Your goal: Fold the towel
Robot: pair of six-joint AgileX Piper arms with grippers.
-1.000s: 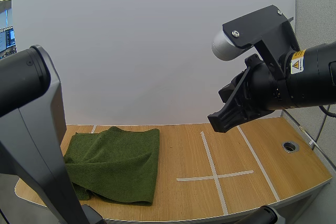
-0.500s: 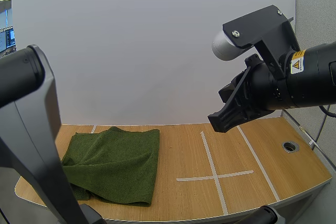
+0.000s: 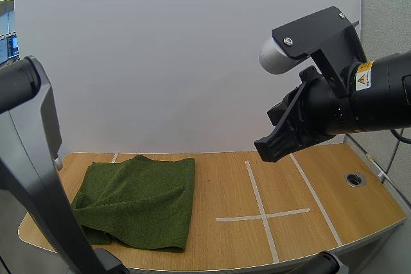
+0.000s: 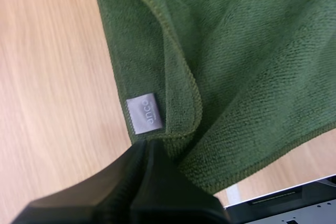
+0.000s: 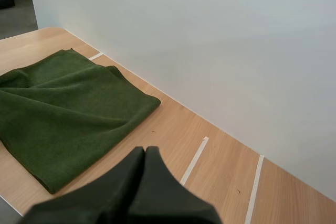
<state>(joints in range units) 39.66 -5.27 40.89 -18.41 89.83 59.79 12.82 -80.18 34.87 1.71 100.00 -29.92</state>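
Note:
A dark green towel (image 3: 141, 197) lies folded over on the left part of the wooden table (image 3: 225, 178), with a loose layer rumpled along its left side. In the left wrist view my left gripper (image 4: 147, 142) is shut, its tips pinching the towel (image 4: 236, 51) at a hemmed corner just below a grey label (image 4: 144, 113). My left arm (image 3: 26, 158) covers the towel's left edge in the high view. My right gripper (image 3: 270, 149) hangs high over the table's right half, shut on nothing. Its wrist view has the fingers (image 5: 144, 150) lying together, with the towel (image 5: 63, 108) beyond them.
White tape lines form a cross (image 3: 262, 215) right of the towel, with another strip (image 3: 314, 190) farther right. A round metal-rimmed hole (image 3: 354, 178) sits near the table's right edge. A white wall (image 3: 192, 62) closes the back. The front edge runs just below the towel.
My left arm has lowered, and the towel's held corner has come down with it. The right arm has not moved.

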